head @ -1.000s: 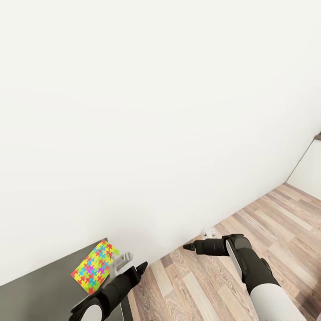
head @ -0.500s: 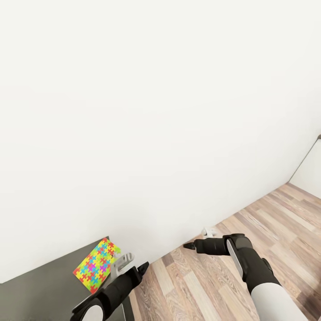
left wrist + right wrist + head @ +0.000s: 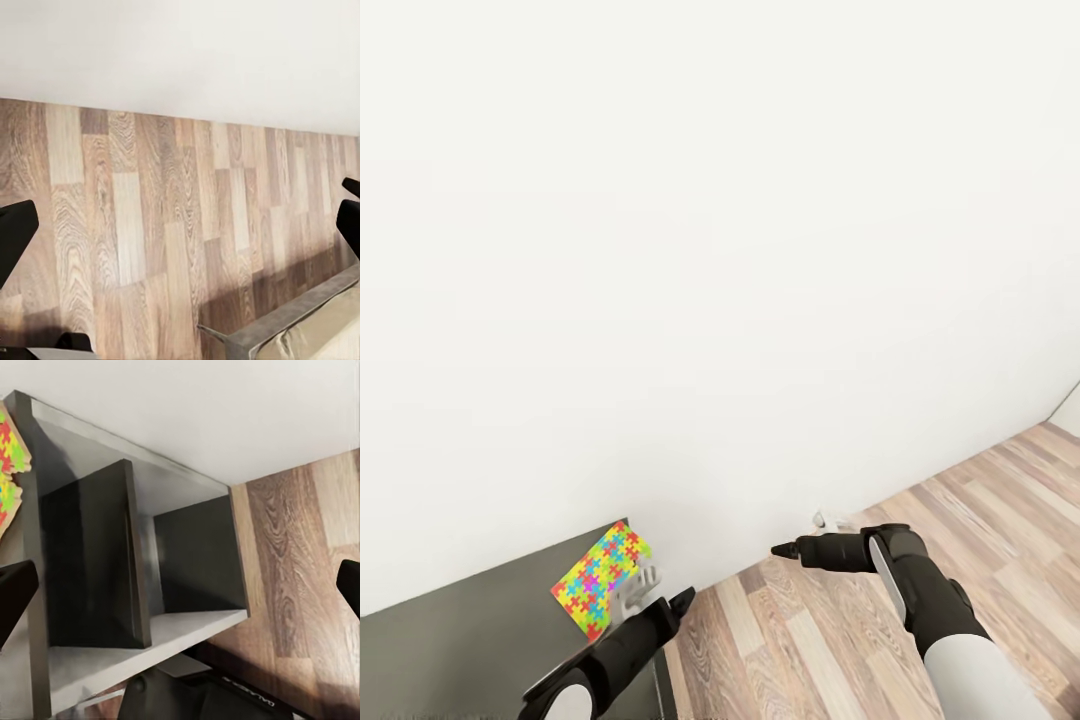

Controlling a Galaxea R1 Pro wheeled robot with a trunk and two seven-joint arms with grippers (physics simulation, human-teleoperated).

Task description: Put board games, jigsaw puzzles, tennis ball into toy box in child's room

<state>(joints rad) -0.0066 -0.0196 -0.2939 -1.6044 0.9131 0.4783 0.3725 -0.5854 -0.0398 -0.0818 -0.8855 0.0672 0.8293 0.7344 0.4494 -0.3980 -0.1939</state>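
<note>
- A jigsaw puzzle [image 3: 603, 579], a flat box in yellow, blue, pink and green interlocking pieces, lies flat on the dark grey cabinet section [image 3: 480, 630] at about 7 o'clock in the head view, at the cabinet's far corner near the wall.
- In the right wrist view a slice of the same puzzle box [image 3: 9, 450] shows on the cabinet top, above open dark shelves [image 3: 150, 577] split by an upright divider.
- A plain white wall [image 3: 710, 250] takes up most of the head view; a wood-plank floor [image 3: 840, 640] runs from 6 toward 4 o'clock.
- In the left wrist view the plank floor [image 3: 165, 217] meets the white wall, and a grey-framed edge with beige padding [image 3: 307, 322] sits at one corner.
- The left gripper [image 3: 635, 590] hovers just beside the puzzle's near edge; its fingers [image 3: 15, 232] stand wide apart with nothing between them.
- The right gripper [image 3: 825, 522] hangs over the floor near 5 o'clock, fingertips [image 3: 16, 592] spread wide, holding nothing.
</note>
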